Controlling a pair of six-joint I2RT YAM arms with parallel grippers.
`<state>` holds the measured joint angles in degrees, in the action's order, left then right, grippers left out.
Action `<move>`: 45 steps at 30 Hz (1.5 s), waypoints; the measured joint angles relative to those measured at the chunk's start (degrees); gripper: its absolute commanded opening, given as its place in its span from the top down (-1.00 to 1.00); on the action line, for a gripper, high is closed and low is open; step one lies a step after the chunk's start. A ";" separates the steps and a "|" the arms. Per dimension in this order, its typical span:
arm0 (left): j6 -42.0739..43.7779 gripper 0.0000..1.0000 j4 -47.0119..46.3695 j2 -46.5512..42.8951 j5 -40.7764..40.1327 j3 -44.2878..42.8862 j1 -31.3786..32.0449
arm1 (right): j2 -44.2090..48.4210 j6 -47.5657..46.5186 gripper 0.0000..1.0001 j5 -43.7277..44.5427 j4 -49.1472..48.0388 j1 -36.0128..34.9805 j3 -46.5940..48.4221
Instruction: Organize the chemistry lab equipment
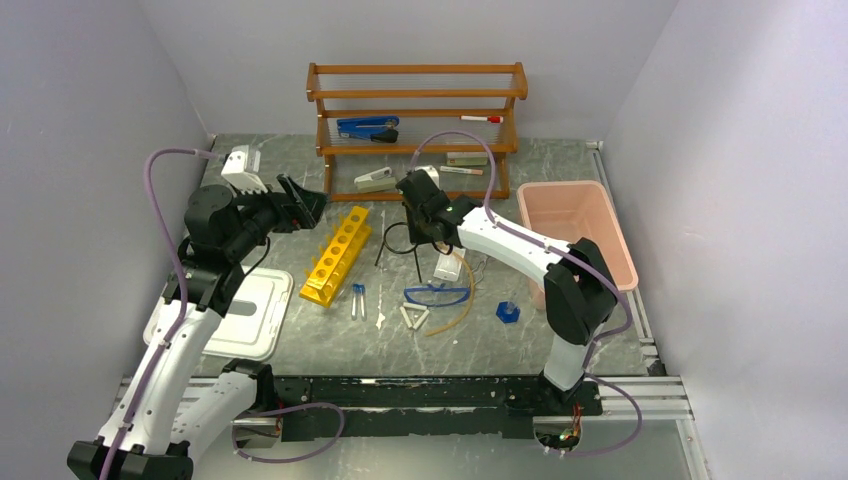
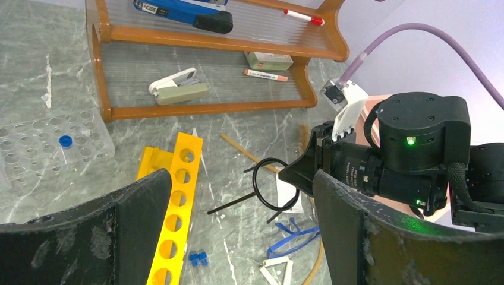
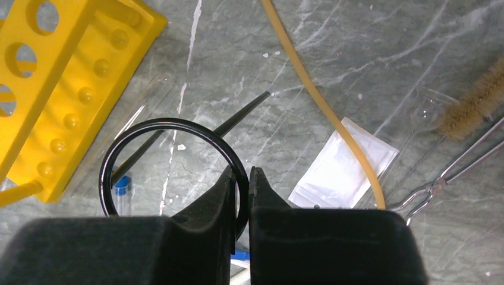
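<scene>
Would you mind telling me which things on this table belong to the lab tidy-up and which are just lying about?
For the job: yellow rack, black wire ring, blue-capped tubes, blue goggles, amber tubing, white triangle, clear bag.

Lying about: wooden shelf, blue stapler, red-capped marker.

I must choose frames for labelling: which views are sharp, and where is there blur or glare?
Top external: evenly lit, sharp, soft shadows, though the blue-capped tubes look tiny. Left wrist: wooden shelf rack sharp, own jaws slightly soft. Right wrist: black wire ring crisp, jaws dark and featureless, clear bag nearly washed out white.
</scene>
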<state>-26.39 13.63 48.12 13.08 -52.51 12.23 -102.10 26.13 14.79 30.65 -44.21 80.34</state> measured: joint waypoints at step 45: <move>2.40 -0.78 -3.58 3.87 -4.13 -2.47 0.00 | 32.00 -4.55 1.00 16.72 4.35 35.71 -3.74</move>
<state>-23.99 10.04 51.99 8.95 -54.98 12.23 -70.11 21.58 31.51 35.00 -8.49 76.60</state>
